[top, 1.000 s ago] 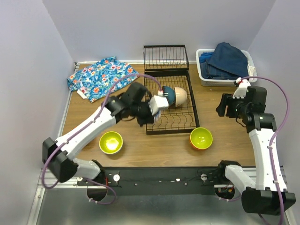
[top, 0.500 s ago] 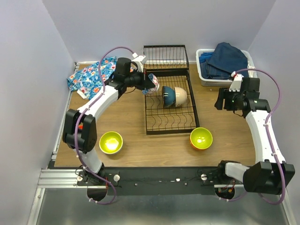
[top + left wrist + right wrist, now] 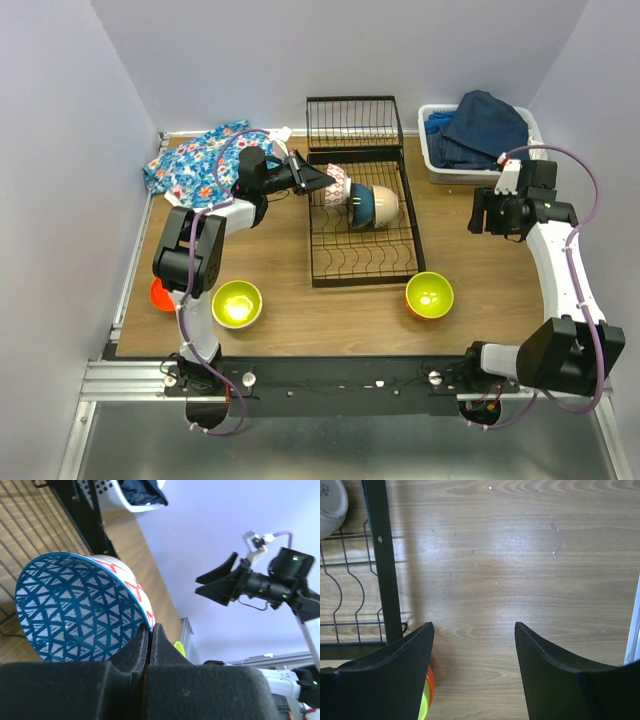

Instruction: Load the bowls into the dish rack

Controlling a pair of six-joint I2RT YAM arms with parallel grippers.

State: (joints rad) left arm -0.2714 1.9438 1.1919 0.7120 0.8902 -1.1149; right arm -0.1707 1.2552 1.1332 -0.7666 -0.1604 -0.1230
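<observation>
My left gripper (image 3: pixel 322 180) is shut on the rim of the blue-white patterned bowl (image 3: pixel 338 185) and holds it on edge over the back left of the black dish rack (image 3: pixel 330 262), right beside the dark blue bowl (image 3: pixel 360 206). The beige bowl (image 3: pixel 386 203) stands to the right of that one in the rack. In the left wrist view my fingertips (image 3: pixel 150 628) pinch the patterned bowl (image 3: pixel 75 615). My right gripper (image 3: pixel 487 213) is open and empty over bare wood right of the rack (image 3: pixel 382 555). Its view shows the orange bowl with lime inside (image 3: pixel 427 695).
A yellow-green bowl (image 3: pixel 237 303) and a red-orange bowl (image 3: pixel 160 295), half hidden by my left arm, sit at the front left. The orange-lime bowl (image 3: pixel 429 295) sits front right. A floral cloth (image 3: pixel 200 165) lies back left. A white bin of blue clothes (image 3: pixel 480 140) stands back right.
My left gripper carried the patterned bowl from the rack's left side to the back and then right, against the dark blue bowl. The red-orange bowl has come into view. My right gripper shifted slightly.
</observation>
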